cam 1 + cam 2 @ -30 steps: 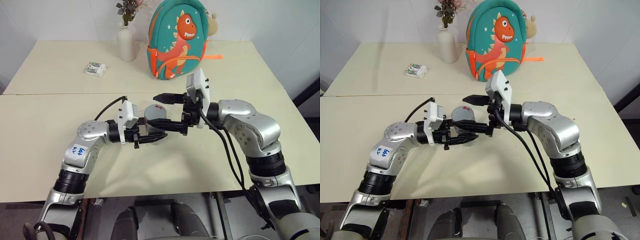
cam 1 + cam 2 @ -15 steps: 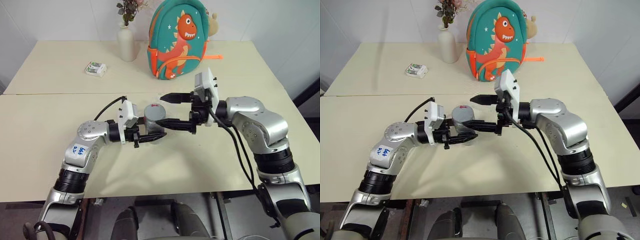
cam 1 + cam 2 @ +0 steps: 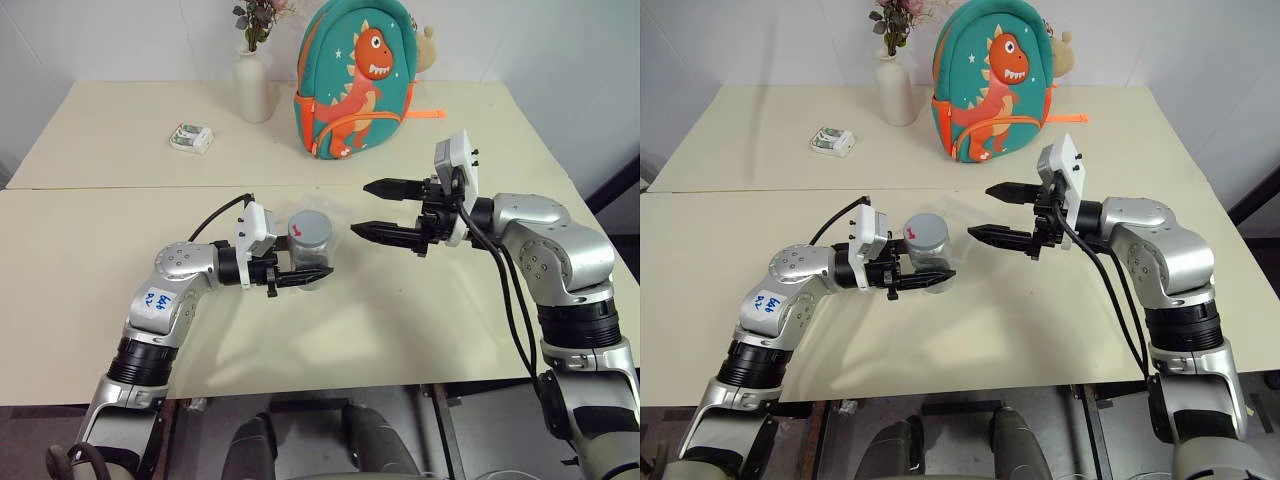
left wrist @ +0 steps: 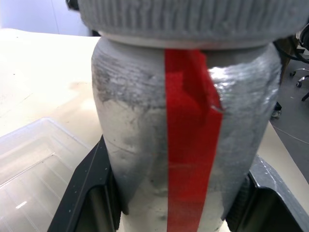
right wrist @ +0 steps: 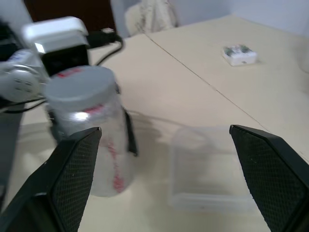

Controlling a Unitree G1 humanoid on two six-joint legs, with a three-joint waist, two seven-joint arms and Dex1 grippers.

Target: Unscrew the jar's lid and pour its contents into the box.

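Silver-grey lid still seated on jar, clamped by left end effector. Right end effector, spread empty at 3 o'clock; next: close onto lid, twist.

silver arms, black pincers, black cables

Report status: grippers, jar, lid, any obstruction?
Left gripper shut on jar. Right gripper open, off to the side. Lid on. Nothing between them.

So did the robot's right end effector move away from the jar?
Yes. The right end effector pulled back toward the robot's right, leaving the jar, whose lid is on.
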